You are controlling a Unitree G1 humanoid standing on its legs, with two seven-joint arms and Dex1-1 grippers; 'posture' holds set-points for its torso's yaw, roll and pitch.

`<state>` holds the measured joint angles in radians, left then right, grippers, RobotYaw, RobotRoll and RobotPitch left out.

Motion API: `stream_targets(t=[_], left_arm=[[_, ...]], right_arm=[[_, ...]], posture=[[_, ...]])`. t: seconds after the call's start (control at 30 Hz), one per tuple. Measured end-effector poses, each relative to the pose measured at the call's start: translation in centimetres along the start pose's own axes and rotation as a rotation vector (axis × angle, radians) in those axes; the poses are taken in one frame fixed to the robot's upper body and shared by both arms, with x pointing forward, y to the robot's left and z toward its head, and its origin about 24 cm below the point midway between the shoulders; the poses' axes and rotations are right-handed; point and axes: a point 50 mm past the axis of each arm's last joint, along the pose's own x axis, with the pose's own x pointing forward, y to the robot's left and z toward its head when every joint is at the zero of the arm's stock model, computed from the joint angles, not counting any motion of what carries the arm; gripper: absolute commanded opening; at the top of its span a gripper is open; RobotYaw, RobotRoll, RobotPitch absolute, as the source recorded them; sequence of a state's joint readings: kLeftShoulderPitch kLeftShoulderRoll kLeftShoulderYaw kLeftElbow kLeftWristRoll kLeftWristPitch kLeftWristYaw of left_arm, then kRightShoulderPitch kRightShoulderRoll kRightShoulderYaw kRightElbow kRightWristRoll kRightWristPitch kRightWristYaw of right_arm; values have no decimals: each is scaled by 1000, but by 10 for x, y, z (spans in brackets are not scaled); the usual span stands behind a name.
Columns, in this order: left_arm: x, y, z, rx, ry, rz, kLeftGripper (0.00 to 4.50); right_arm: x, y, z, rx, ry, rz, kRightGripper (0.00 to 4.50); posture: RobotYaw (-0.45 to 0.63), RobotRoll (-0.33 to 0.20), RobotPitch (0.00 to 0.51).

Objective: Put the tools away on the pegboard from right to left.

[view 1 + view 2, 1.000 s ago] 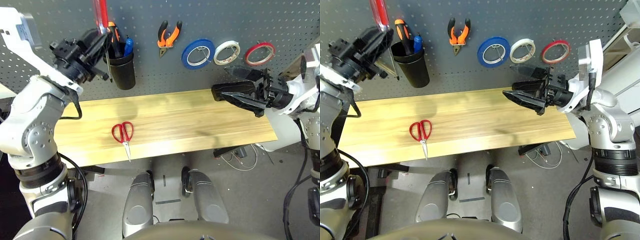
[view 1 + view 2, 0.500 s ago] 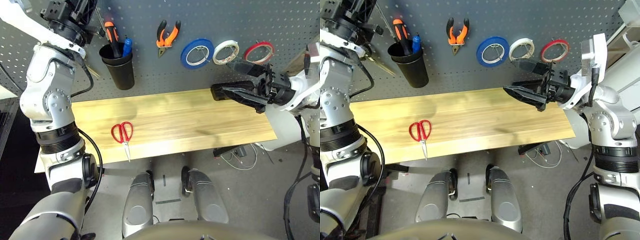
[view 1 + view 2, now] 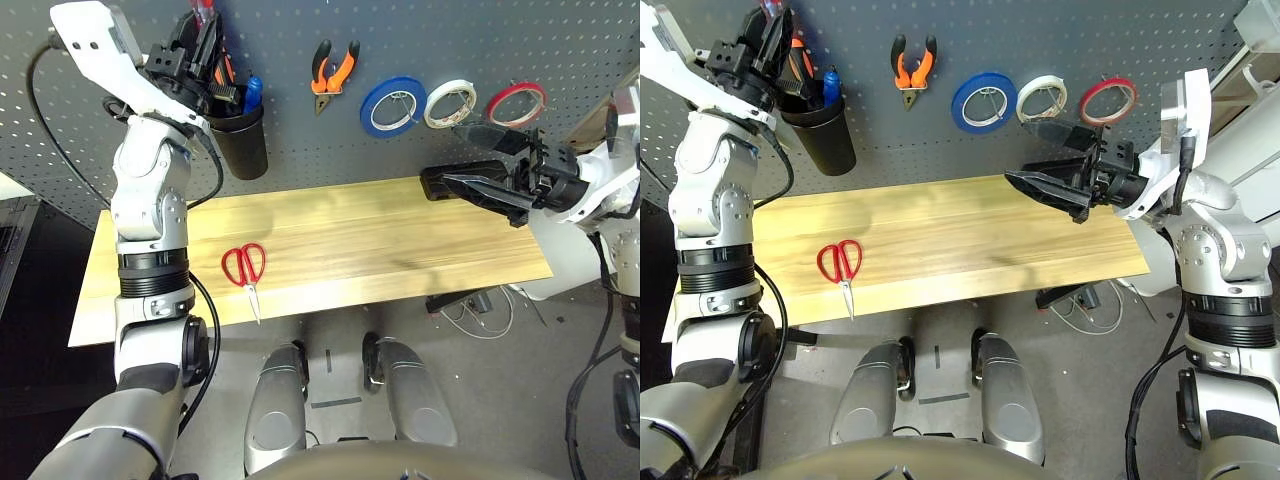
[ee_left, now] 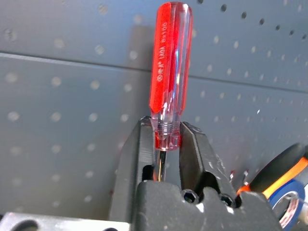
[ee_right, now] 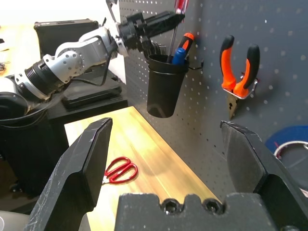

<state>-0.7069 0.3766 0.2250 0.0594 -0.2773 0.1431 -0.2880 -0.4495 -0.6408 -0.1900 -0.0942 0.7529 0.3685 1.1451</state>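
Note:
My left gripper (image 3: 200,52) is shut on the slim red-handled screwdriver (image 4: 171,72), gripping it where the handle meets the shaft. It holds the screwdriver upright just over the black cup (image 3: 242,135) on the pegboard (image 3: 420,40), and the shaft (image 5: 173,38) points down into the cup's mouth. The orange-and-black pliers (image 3: 335,68) and the thin red tape ring (image 3: 518,103) hang on the board. The red-handled scissors (image 3: 246,266) lie on the wooden table (image 3: 400,250) at the left. My right gripper (image 3: 440,155) hovers open over the table's right end, holding nothing.
The cup also holds an orange-handled screwdriver (image 3: 226,66) and a blue-tipped tool (image 3: 254,92). A blue tape roll (image 3: 396,106) and a white tape roll (image 3: 450,103) hang between the pliers and the red ring. Cables (image 3: 480,310) lie on the floor below the table's right end.
My left arm has swung from high at the upper left to just above the cup, keeping the screwdriver upright with its shaft toward the cup. The right gripper has barely shifted.

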Motion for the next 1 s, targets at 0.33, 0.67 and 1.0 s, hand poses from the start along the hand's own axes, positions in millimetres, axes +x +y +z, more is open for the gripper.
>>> stream_targets(t=[0.33,0.67,1.0], left_arm=[[-18,21,30,110,32,-99,4476],[-57,21,66,-30,356,-431,4476],[-140,8,22,-241,860,-435,4476]], right_arm=[[-3,3,-8,29,13,-7,4500],[7,17,-38,52,117,81,4500],[18,26,-72,7,206,178,4500]], posture=[[-35,0,174],[65,0,186],[98,0,227]])
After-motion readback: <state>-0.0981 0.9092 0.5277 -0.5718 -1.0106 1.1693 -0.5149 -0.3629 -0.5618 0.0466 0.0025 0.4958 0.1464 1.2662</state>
